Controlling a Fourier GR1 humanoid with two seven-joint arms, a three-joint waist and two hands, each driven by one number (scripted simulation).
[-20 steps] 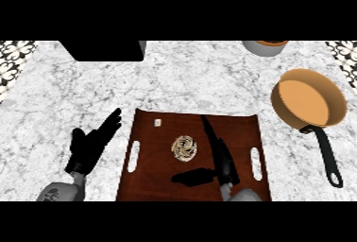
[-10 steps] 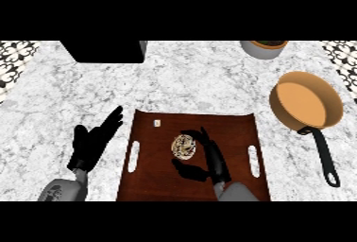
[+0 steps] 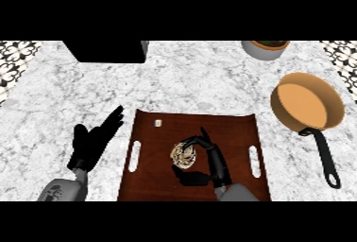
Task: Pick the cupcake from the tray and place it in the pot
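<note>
A swirled tan cupcake (image 3: 183,154) sits near the middle of the dark brown tray (image 3: 230,125). My right hand (image 3: 211,160) is over the tray right beside the cupcake, fingers curving round its right side and thumb below it, touching or nearly touching. The pot (image 3: 307,107), orange inside with a long black handle, lies on the counter to the right of the tray. My left hand (image 3: 94,142) rests open on the marble just left of the tray, fingers pointing up and right.
A small pale item (image 3: 158,123) lies at the tray's upper left. A black box (image 3: 106,51) stands at the back left and a grey pot with soil (image 3: 265,48) at the back right. Marble counter lies between tray and pot.
My right hand has moved left across the tray and its fingers have curled in around the cupcake. The left hand has stayed in place.
</note>
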